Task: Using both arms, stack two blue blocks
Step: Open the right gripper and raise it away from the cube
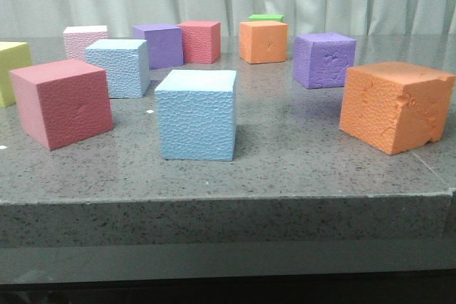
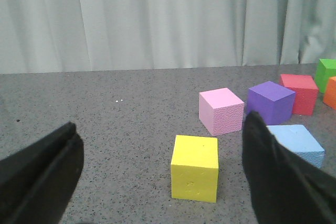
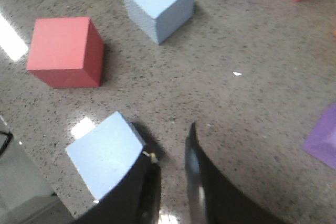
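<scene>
two blue blocks (image 1: 196, 114) (image 1: 119, 67), apart, table (image 1: 285, 169)

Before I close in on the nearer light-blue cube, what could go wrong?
1. The right gripper sits beside the near light-blue foam cube, not around it; descending now could shove it toward the stone table's edge.
2. The far light-blue foam cube has a red foam cube close by, leaving little room for the open left gripper.
</scene>
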Motion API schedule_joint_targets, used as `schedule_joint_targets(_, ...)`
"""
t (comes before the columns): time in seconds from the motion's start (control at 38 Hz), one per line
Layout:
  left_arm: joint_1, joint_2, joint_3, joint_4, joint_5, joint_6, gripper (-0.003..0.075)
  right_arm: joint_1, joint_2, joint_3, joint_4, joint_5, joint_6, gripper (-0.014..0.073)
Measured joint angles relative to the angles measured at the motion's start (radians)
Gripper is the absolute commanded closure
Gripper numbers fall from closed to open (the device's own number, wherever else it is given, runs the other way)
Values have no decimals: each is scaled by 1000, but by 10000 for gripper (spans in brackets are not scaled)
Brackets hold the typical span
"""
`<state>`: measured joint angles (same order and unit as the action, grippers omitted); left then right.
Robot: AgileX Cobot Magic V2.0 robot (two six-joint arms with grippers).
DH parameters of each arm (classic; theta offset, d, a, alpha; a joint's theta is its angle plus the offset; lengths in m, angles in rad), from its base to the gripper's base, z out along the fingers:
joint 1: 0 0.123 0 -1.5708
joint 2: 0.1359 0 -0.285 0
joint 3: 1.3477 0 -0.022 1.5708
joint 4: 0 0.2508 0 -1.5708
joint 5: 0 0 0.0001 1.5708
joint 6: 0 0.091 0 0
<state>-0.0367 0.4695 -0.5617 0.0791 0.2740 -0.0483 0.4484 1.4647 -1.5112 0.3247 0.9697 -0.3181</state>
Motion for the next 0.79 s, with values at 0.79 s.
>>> schedule_joint_targets(0.79,0,0,0,0,-6,0,121,-261,-862,894,7,-410,23,651)
